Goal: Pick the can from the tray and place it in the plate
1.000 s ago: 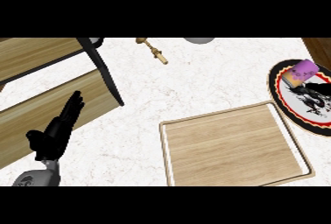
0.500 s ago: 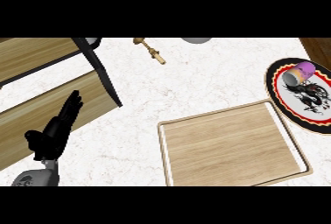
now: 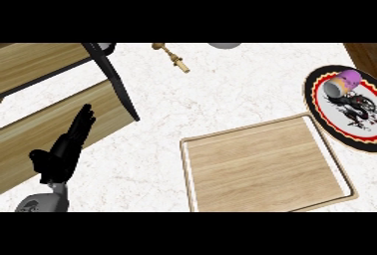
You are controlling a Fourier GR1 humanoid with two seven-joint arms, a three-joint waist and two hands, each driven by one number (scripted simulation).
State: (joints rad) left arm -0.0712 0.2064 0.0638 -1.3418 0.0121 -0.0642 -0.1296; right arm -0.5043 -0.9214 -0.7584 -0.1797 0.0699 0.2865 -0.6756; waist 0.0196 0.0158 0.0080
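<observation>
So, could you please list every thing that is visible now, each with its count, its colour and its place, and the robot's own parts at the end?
can: one, purple with a grey end, lying on its side on the plate, upper right.
plate: one, black rim, red ring, white middle with a dark drawing, at the right edge.
tray: one, light wood with a raised rim, lower right of centre, nothing on it.
wooden shelf: one, light wood boards with a black frame, left side.
small brass-coloured object: one, at the top centre; I cannot tell what it is.
grey round object: one, cut by the top edge.
counter: one, white marble.
left robot hand: one, black, fingers straight, lower left, holding nothing.
right robot hand: not in view.
</observation>
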